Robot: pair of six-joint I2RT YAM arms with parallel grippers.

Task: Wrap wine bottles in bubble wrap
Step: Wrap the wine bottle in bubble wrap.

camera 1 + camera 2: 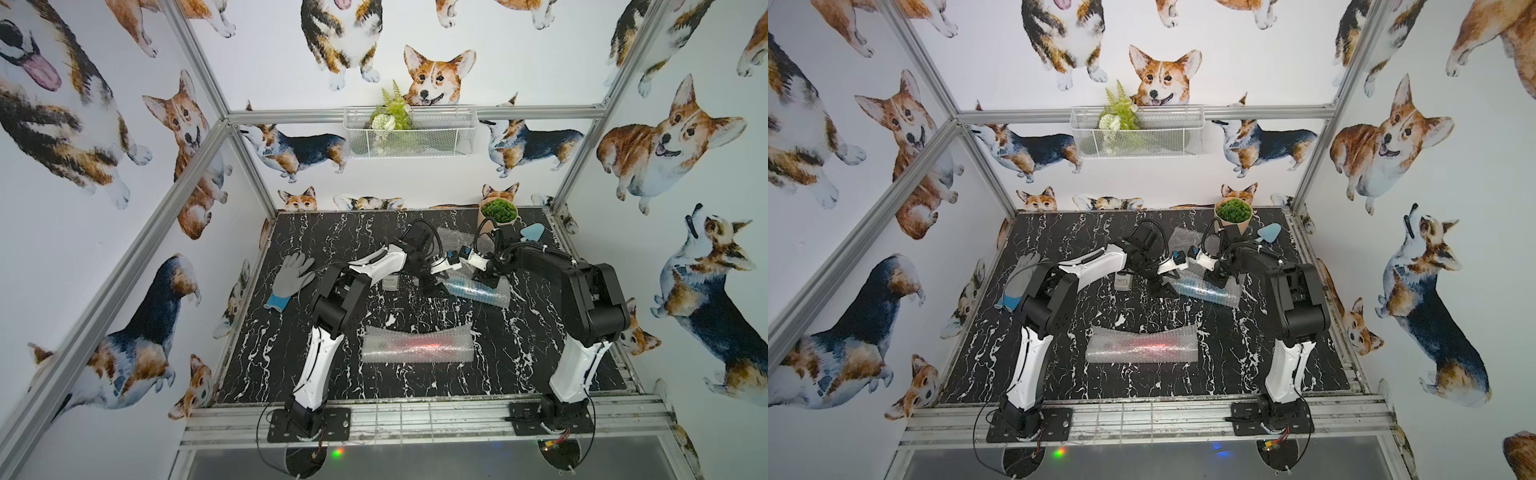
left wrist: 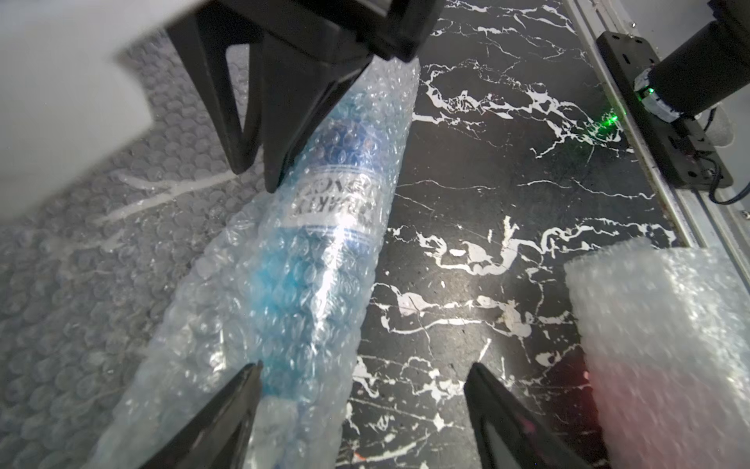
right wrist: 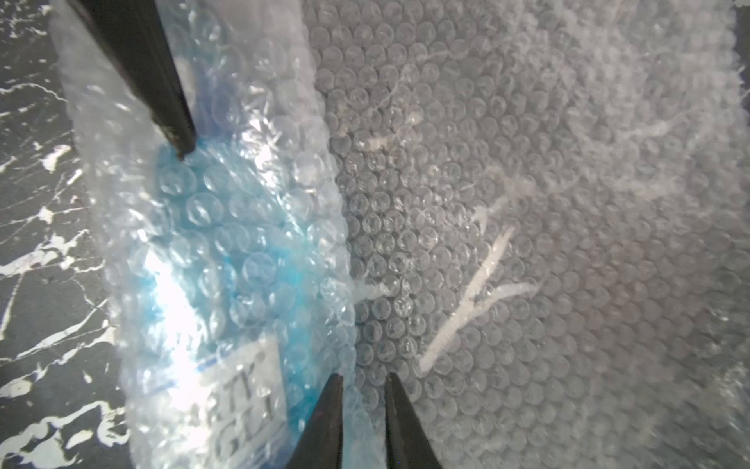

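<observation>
One bottle wrapped, second mid-roll.
The red bottle [image 1: 419, 344] lies rolled in bubble wrap [image 1: 382, 351] at the worktop's [image 1: 415, 395] near centre. The blue bottle [image 2: 324, 260], farther back right, looks about half rolled, its sheet [image 3: 527, 243] mostly flat beside it. The left jaws stand wide and empty, one finger on the roll. The right jaws are nearly together at the seam; whether they pinch film cannot be told. Only the wrist views show the label [image 2: 337, 207] and jaws; only the top views show the whole red roll.
</observation>
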